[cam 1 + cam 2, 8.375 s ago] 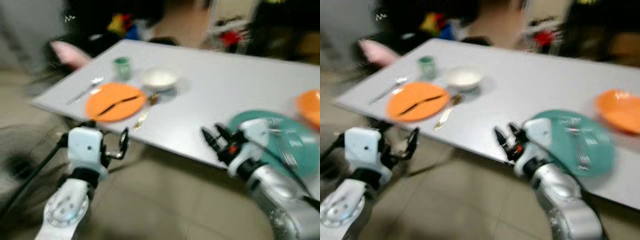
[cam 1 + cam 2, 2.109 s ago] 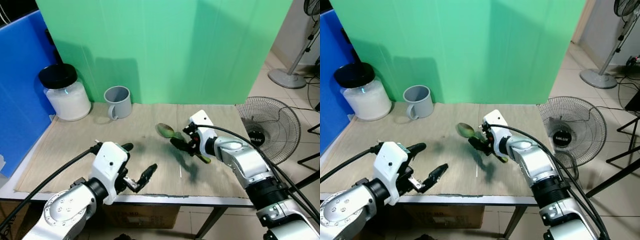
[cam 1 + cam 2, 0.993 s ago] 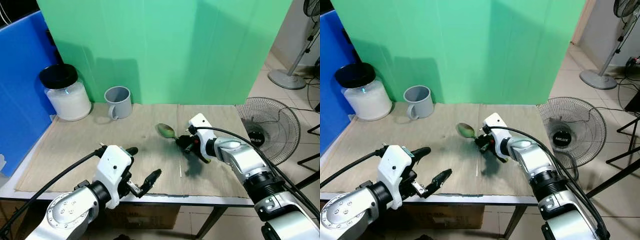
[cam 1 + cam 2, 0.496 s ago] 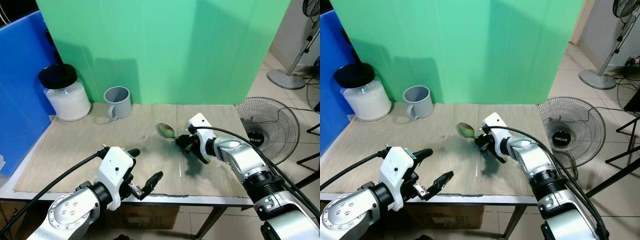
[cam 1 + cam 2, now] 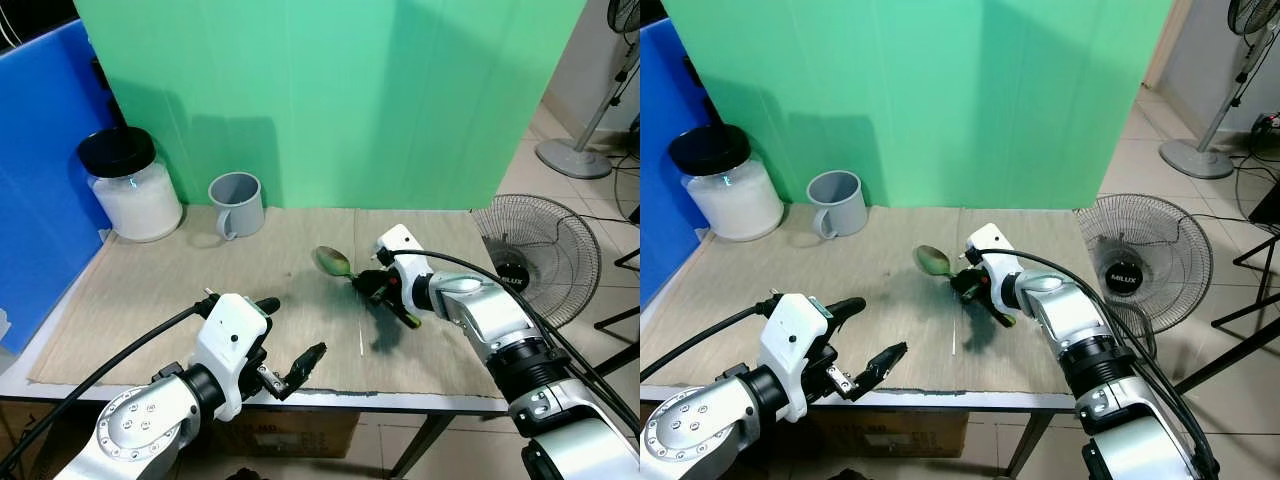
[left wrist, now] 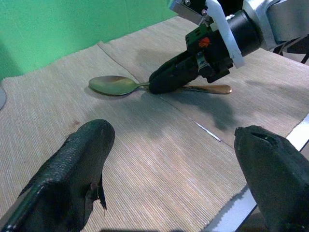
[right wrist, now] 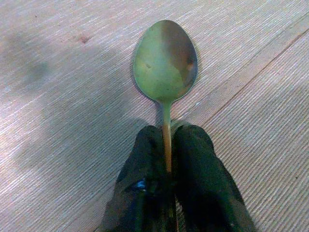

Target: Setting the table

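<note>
**Right hand pinches the spoon at mid-worktop**

The right hand (image 5: 372, 285) is closed on the spoon (image 7: 165, 67), its two fingers (image 7: 193, 159) clamped on the handle just behind the bowl. The spoon lies low over the woven mat (image 5: 130, 300), bowl toward the back-left corner, handle end toward the right edge. The left hand (image 5: 290, 340) hovers open by the front edge, gripping nothing, well apart from the spoon.

Green backdrop (image 5: 330, 90), tiled floor (image 5: 600, 195)
</note>
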Tool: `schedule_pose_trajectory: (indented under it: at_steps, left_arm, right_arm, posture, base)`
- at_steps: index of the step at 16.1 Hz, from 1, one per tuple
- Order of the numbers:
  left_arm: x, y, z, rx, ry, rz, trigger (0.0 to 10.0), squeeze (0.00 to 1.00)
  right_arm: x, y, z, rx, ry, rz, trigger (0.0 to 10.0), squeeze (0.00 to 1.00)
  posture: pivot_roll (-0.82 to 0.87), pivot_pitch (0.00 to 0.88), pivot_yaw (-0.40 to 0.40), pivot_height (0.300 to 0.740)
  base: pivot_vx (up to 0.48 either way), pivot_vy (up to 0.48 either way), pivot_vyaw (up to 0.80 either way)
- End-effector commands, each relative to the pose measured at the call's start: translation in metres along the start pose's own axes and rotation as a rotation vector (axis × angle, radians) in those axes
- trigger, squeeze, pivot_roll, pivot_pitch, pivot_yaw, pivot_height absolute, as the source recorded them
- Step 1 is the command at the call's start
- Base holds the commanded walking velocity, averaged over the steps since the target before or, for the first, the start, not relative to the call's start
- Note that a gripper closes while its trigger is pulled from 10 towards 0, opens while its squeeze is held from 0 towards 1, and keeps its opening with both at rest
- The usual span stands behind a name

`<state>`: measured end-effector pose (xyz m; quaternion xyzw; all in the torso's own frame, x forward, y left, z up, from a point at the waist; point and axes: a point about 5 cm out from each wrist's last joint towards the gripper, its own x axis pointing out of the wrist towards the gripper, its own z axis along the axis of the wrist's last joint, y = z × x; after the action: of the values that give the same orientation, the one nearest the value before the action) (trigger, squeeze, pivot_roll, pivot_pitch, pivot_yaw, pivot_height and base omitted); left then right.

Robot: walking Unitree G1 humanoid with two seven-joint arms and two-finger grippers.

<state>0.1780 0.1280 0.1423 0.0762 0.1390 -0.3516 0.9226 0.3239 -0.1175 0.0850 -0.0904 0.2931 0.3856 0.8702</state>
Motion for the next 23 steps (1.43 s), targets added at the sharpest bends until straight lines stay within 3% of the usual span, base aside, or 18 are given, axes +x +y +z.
schedule_pose_trajectory:
  at_steps: [1, 9, 13, 15, 16, 17, 18, 20, 23]
  left_arm:
    - [0.000, 0.000, -0.002, 0.007, 0.006, 0.005, 10.0, 0.00]
    - [-0.001, 0.003, -0.002, 0.016, 0.010, 0.015, 10.0, 0.00]
    - [-0.003, 0.006, 0.003, 0.002, -0.028, 0.040, 10.0, 0.00]
    - [-0.002, 0.007, 0.007, -0.009, -0.060, 0.055, 10.0, 0.00]
    - [0.001, 0.009, 0.012, -0.007, -0.093, 0.089, 10.0, 0.00]
    - [0.004, 0.011, 0.014, -0.003, -0.113, 0.118, 10.0, 0.00]
    - [0.009, 0.016, 0.017, -0.007, -0.129, 0.203, 10.0, 0.00]
    - [0.020, 0.019, 0.026, -0.012, -0.190, 0.321, 10.0, 0.00]
    - [0.024, 0.018, 0.029, -0.021, -0.225, 0.421, 10.0, 0.00]
  right_arm:
    - [0.000, 0.001, -0.006, 0.009, 0.034, 0.011, 0.0, 0.00]
    - [-0.002, 0.001, 0.001, 0.008, 0.005, 0.006, 0.0, 0.00]
    - [-0.031, -0.005, 0.037, 0.088, -0.196, -0.007, 0.0, 0.00]
    - [-0.048, -0.003, 0.044, 0.101, -0.268, 0.000, 0.0, 0.00]
    - [-0.061, 0.003, 0.047, 0.071, -0.325, 0.010, 4.1, 0.00]
    - [-0.068, 0.006, 0.047, 0.057, -0.345, 0.004, 10.0, 0.00]
    - [-0.077, 0.009, 0.046, 0.090, -0.390, -0.039, 10.0, 0.00]
    - [-0.091, 0.024, 0.035, 0.053, -0.441, -0.143, 10.0, 0.00]
    - [-0.109, 0.039, 0.026, 0.175, -0.548, -0.336, 10.0, 0.00]
  posture:
    - [-0.05, 0.000, 0.002, 0.740]
    - [-0.05, 0.000, 0.006, 0.740]
    - [-0.05, 0.000, 0.006, 0.740]
    - [-0.05, 0.000, 0.013, 0.740]
    - [-0.06, 0.000, 0.015, 0.740]
    - [-0.06, 0.000, 0.017, 0.740]
    - [-0.06, 0.000, 0.023, 0.740]
    - [-0.07, 0.000, 0.044, 0.740]
    - [-0.08, 0.000, 0.050, 0.740]
  base:
    - [0.000, 0.000, 0.00]
    - [0.000, 0.000, 0.00]
    - [0.000, 0.000, 0.00]
    - [0.000, 0.000, 0.00]
    - [0.000, 0.000, 0.00]
    - [0.000, 0.000, 0.00]
    - [0.000, 0.000, 0.00]
    - [0.000, 0.000, 0.00]
    - [0.000, 0.000, -0.80]
